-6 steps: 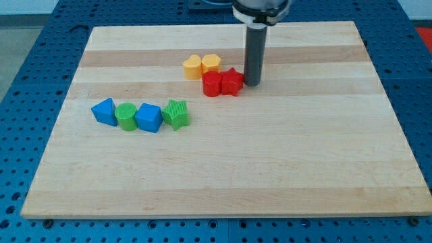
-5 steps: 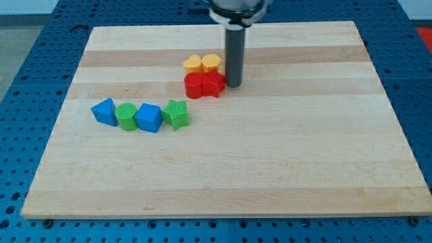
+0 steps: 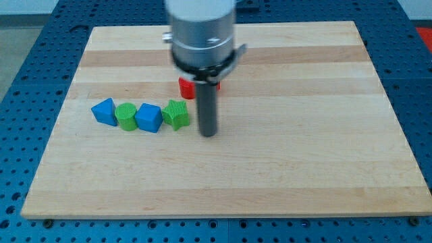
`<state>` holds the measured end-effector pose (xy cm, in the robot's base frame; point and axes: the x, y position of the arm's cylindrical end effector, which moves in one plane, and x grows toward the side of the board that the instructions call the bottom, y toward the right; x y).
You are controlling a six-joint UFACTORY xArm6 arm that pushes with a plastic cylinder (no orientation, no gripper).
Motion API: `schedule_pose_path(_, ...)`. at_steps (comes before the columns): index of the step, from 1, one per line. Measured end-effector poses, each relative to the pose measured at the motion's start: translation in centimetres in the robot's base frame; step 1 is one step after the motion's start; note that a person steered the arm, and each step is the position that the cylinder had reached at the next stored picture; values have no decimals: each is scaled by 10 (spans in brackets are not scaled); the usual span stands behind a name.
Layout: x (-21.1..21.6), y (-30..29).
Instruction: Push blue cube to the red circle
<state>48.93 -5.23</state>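
The board's (image 3: pixel 223 192) near half, toward the view's bottom, is bare wood from edge to edge, and so is the strip along the view's right. My tip (image 3: pixel 209 134) sits on the board near its middle, touching no block and holding nothing, being a plain rod with no jaws. Just to its left runs a row of four blocks, packed side by side: green star (image 3: pixel 176 114) nearest my tip, with a small gap between them, then blue cube (image 3: pixel 148 117), then green cylinder (image 3: pixel 125 115), then a blue block (image 3: pixel 103 111) of a wedge-like shape at the row's left end. So the blue cube lies left of my tip with the green star standing between them. Left of the row some board remains before the left edge. Farther back, behind the rod and the grey arm body (image 3: pixel 201 34), a red block (image 3: pixel 186 88) shows only in part; its shape cannot be made out. Beyond it the far strip of board is partly hidden by the arm
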Motion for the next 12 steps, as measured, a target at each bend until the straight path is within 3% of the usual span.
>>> schedule_pose_path(3, -39, -122)
schedule_pose_path(4, -46, -122)
schedule_pose_path(7, -16, -95)
schedule_pose_path(10, -86, -93)
schedule_pose_path(12, -74, -115)
